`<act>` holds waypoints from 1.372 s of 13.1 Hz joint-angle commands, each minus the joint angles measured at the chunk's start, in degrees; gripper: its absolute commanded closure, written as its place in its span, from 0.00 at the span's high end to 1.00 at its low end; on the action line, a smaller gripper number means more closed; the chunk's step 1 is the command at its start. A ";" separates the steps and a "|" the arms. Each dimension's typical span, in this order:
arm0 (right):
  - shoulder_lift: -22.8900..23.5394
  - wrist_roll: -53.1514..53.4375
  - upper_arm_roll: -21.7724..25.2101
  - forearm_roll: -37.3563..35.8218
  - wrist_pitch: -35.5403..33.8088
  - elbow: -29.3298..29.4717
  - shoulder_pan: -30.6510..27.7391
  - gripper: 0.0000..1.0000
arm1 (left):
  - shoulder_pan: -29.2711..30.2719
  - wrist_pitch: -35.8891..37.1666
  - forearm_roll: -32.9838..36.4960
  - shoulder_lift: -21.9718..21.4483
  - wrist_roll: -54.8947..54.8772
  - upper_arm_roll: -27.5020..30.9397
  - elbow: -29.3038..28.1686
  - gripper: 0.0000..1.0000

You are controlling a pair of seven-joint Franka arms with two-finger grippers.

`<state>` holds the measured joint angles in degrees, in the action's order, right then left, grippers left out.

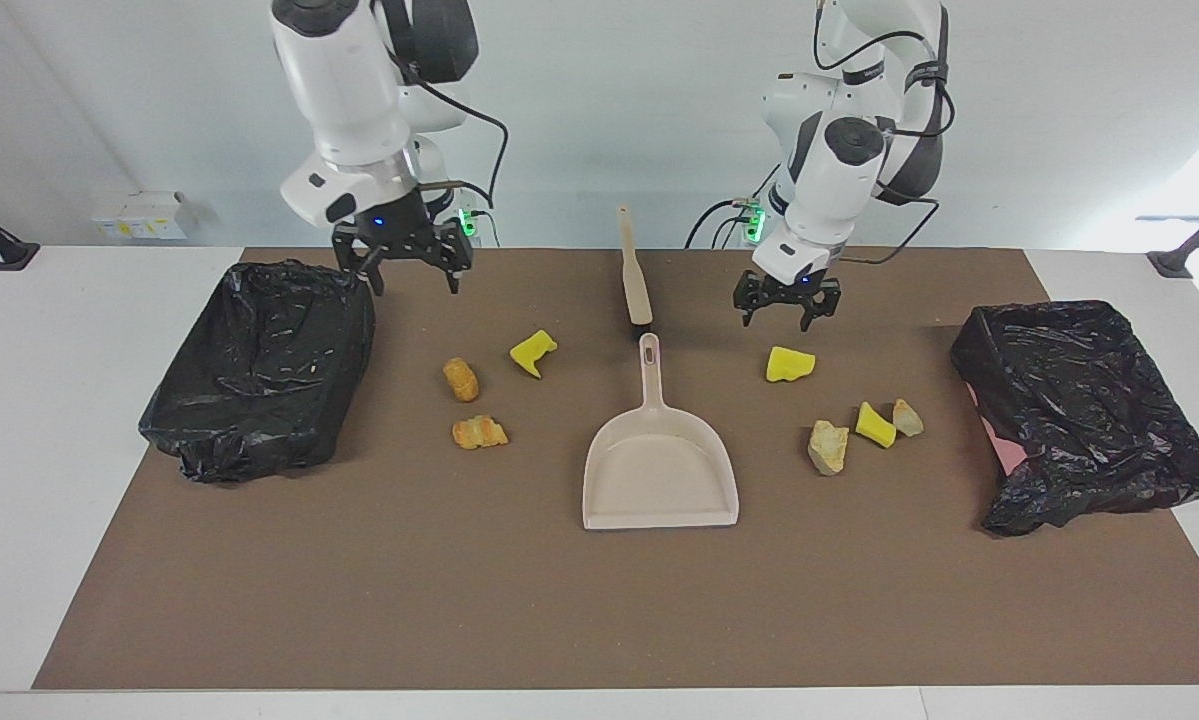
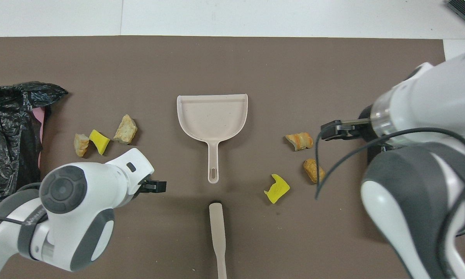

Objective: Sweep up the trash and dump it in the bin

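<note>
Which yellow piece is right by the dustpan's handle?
The yellow piece toward the right arm's end of the table, beside the dustpan handle and near two orange lumps. The other two yellow ones lie toward the left arm's end.

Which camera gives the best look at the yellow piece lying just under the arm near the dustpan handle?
The facing view: the yellow piece lies in plain sight on the mat, with the left gripper raised over it, jaws open. In the overhead view the left arm's white body covers that piece completely.
</note>
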<state>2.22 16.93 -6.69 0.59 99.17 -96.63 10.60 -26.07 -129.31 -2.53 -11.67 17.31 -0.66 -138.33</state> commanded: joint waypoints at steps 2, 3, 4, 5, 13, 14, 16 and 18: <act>6.64 7.83 0.01 -0.15 6.10 -0.13 8.01 1.00 | -6.18 -4.55 -0.29 -5.10 9.48 -1.26 -6.69 1.00; 7.70 9.42 0.01 -0.15 8.29 -0.13 9.51 1.00 | -6.45 -4.55 -0.29 -5.72 12.20 -3.19 -7.48 1.00; 9.01 9.69 0.01 -0.15 9.01 0.04 10.31 1.00 | -6.54 -4.64 -0.37 -6.69 15.35 -5.82 -8.09 1.00; 10.33 10.31 -0.08 -0.07 10.15 0.22 11.97 1.00 | -6.63 -4.90 -0.37 -7.13 18.52 -8.54 -8.71 1.00; 21.68 20.77 0.01 -1.29 17.45 4.26 22.18 1.00 | -15.67 -8.33 -0.37 -7.22 39.63 -20.08 -11.00 1.00; 22.12 20.86 0.01 -1.29 19.37 3.83 22.36 1.00 | -16.64 -8.51 -0.29 -7.14 41.38 -20.08 -11.17 1.00; 24.14 20.95 0.01 -2.60 21.84 3.91 23.76 1.00 | -18.23 -9.55 -0.37 -6.87 43.77 -20.08 -12.31 1.00; 24.76 21.12 0.01 -3.84 23.43 3.39 23.68 0.96 | -19.19 -9.83 -0.37 -6.96 45.88 -20.08 -12.41 1.00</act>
<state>25.87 36.76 -6.81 -1.55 121.55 -94.20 34.12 -43.37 -137.57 -2.53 -17.23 61.29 -21.53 -148.94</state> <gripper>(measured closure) 0.000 0.000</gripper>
